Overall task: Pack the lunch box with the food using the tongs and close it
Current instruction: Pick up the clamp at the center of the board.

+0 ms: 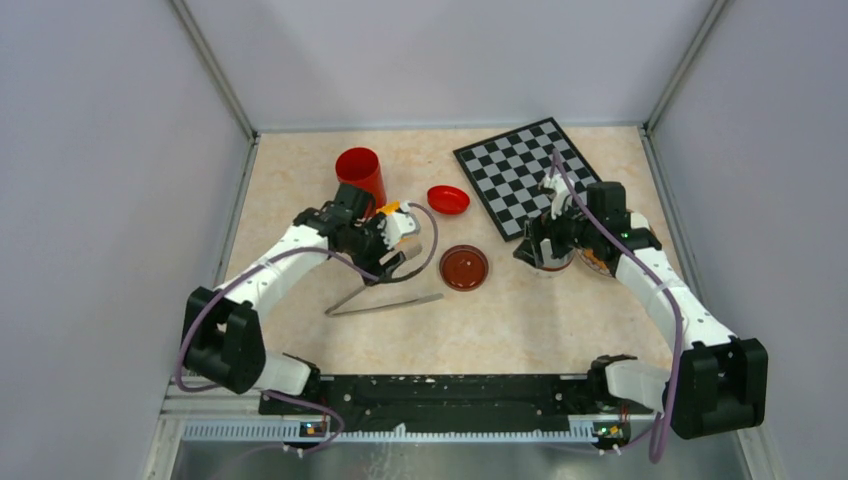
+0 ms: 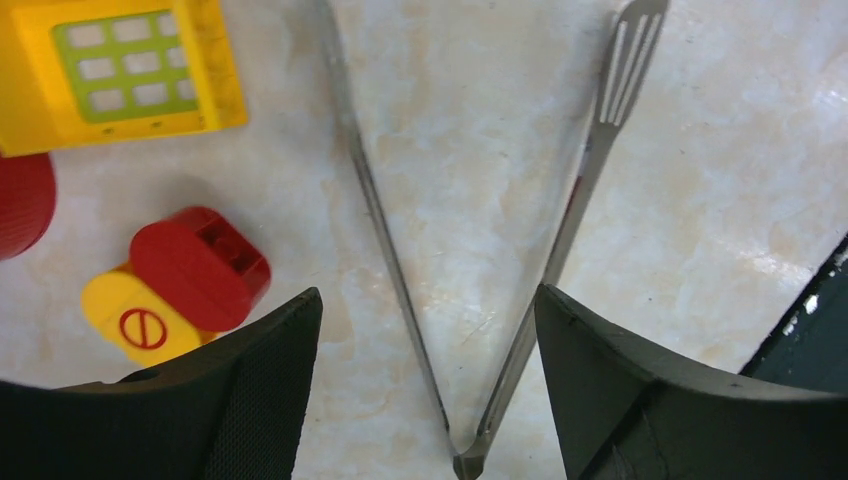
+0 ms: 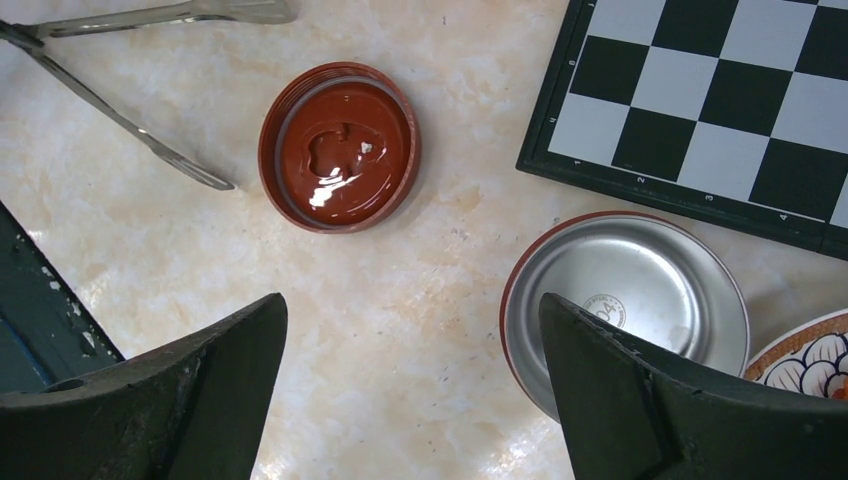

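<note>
The silver tongs (image 2: 375, 200) lie flat on the table in a V, their joined end (image 2: 465, 462) low in the left wrist view. My left gripper (image 2: 428, 292) hovers open above them, both arms between its fingers, touching neither. In the top view it (image 1: 400, 262) hangs just above the tongs (image 1: 385, 301). The lunch box (image 3: 625, 285) is an empty steel pot with a reddish rim. My right gripper (image 3: 412, 380) is open, its right finger over the pot's near rim. The pot's brown-red lid (image 3: 340, 145) lies upside down apart from it. No food shows in the pot.
A chessboard (image 1: 525, 175) lies at the back right, a red cup (image 1: 360, 172) and red bowl (image 1: 448, 199) at the back. Yellow and red toy blocks (image 2: 180, 280) sit left of the tongs. A patterned plate (image 3: 810, 360) touches the pot's right side.
</note>
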Controlling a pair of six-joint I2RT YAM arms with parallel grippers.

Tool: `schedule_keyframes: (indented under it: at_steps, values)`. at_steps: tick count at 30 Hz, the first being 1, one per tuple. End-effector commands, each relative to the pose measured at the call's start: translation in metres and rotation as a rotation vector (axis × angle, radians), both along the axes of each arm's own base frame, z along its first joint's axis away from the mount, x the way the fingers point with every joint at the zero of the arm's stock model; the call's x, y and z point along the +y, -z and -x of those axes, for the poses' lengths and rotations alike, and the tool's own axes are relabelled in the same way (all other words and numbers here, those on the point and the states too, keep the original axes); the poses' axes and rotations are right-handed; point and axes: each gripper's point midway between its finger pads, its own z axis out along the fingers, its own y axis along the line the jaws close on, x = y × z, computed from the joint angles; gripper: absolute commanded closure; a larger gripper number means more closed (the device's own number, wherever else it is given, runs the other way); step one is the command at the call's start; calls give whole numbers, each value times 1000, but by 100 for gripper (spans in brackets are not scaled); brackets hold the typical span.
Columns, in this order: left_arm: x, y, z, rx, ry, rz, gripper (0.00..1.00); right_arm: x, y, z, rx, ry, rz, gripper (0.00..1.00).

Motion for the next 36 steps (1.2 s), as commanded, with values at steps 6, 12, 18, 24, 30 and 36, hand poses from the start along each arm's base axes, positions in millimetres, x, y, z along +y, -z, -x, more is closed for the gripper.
schedule_keyframes:
  at_steps: [6, 12, 18, 24, 30, 36]
  values:
    - [-32, 16, 51, 44, 256, -208, 26, 2, -15, -3, -37, 14, -26, 6]
    - [-22, 43, 65, 120, 304, -435, 35, -15, -21, -13, -72, 103, -24, 6]
    - [-28, 58, 70, 159, 328, -526, 43, -41, -25, -24, -69, 205, -66, 6]
    - [-33, 70, 60, 154, 293, -569, 52, -43, -23, -24, -61, 210, -72, 6]
    - [-44, 76, 55, 159, 248, -545, 62, -41, -24, -23, -59, 207, -83, 6]
    - [-48, 81, 65, 183, 233, -489, 77, -41, -25, -23, -60, 204, -85, 6]
